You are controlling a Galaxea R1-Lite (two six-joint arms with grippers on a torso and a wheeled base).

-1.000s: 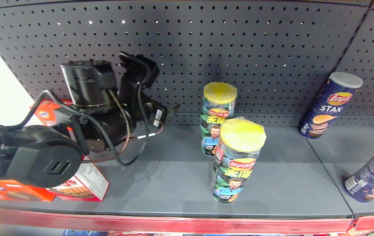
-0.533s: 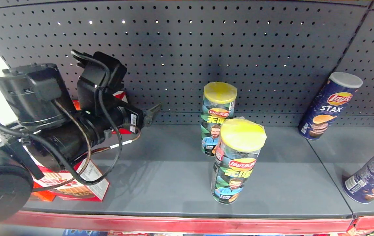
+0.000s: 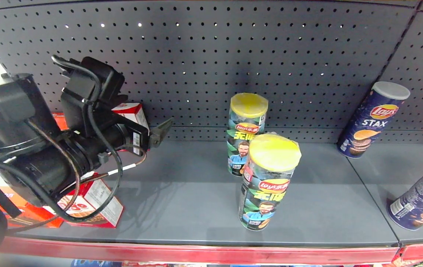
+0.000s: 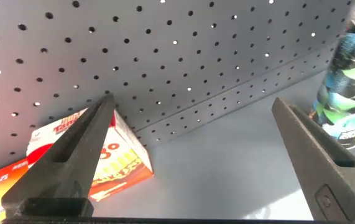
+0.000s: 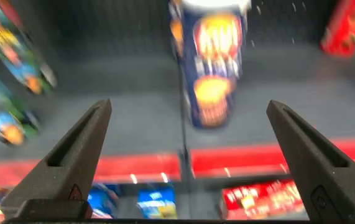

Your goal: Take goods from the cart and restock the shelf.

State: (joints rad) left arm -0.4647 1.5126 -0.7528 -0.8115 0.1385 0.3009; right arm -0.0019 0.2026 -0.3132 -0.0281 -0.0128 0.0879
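The red-and-white cardboard box point(image 3: 130, 111) sits on the grey metal shelf point(image 3: 196, 200), just beside the released, empty left gripper point(image 4: 193, 112); the right gripper point(image 5: 189, 109) is spread and empty too. Probably one item placed, more to fetch

A shelf point(image 3: 196, 215) runs in front of a pegboard point(image 3: 270, 55). Mid-shelf, two cans stand upright: the rear can point(image 3: 246, 133) close to the pegboard, the front can point(image 3: 269, 181) just before it and slightly right. Far right, a can point(image 3: 372, 120) stands upright near the pegboard. Before it, at the right edge, a can point(image 3: 419, 200) stands nearer the shelf's front. At the left end, a back box point(image 3: 132, 113) sits by the pegboard and a front box point(image 3: 100, 207) near the front edge. The left gripper point(image 4: 189, 106) hangs above the shelf between the boxes and the cans.
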